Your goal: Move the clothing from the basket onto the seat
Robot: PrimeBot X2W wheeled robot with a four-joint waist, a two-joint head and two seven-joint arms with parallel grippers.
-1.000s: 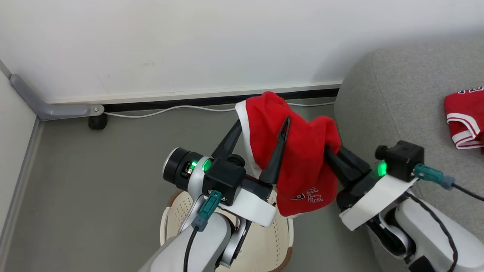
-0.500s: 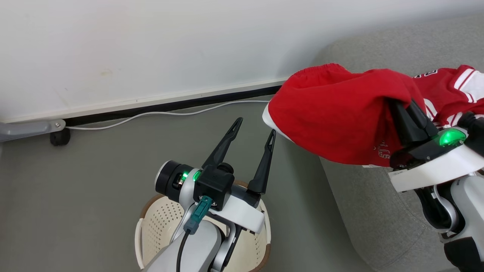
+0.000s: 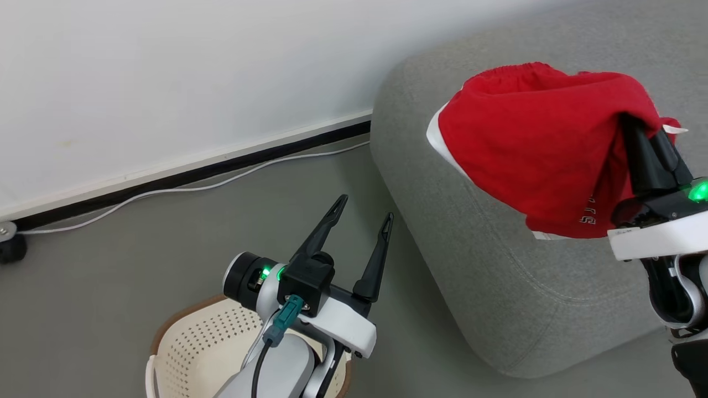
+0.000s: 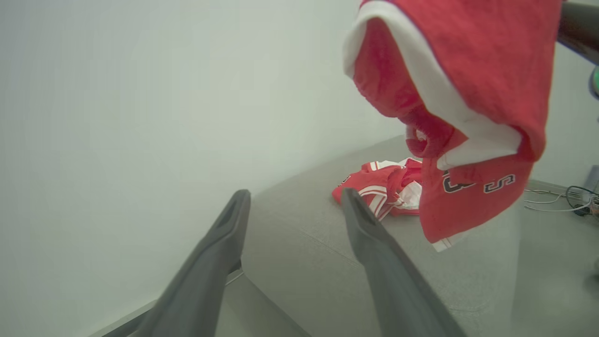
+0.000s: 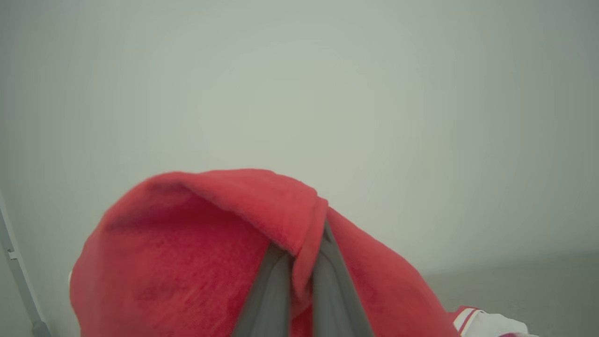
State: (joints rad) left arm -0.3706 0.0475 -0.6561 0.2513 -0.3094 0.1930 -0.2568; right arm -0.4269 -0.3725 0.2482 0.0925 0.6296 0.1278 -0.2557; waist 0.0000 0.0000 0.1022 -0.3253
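A red garment [image 3: 531,149] with white trim hangs in the air over the grey seat [image 3: 498,276], pinched by my right gripper [image 3: 644,130], which is shut on a fold of it [image 5: 304,252]. From the left wrist the same garment [image 4: 468,93] dangles at upper right, and another red-and-white piece of clothing [image 4: 379,187] lies crumpled on the seat [image 4: 304,243]. My left gripper [image 3: 362,207] is open and holds nothing, above the cream basket [image 3: 188,342], whose inside is mostly hidden by my left arm.
A white wall with a dark skirting strip runs behind. A white cable [image 3: 166,190] lies along the grey floor by the wall. A dark caster [image 3: 8,249] sits at the far left.
The head camera has swung right, so the seat now shows large. My right gripper has carried the red garment off the left gripper and over the seat. The left gripper stays open by the basket.
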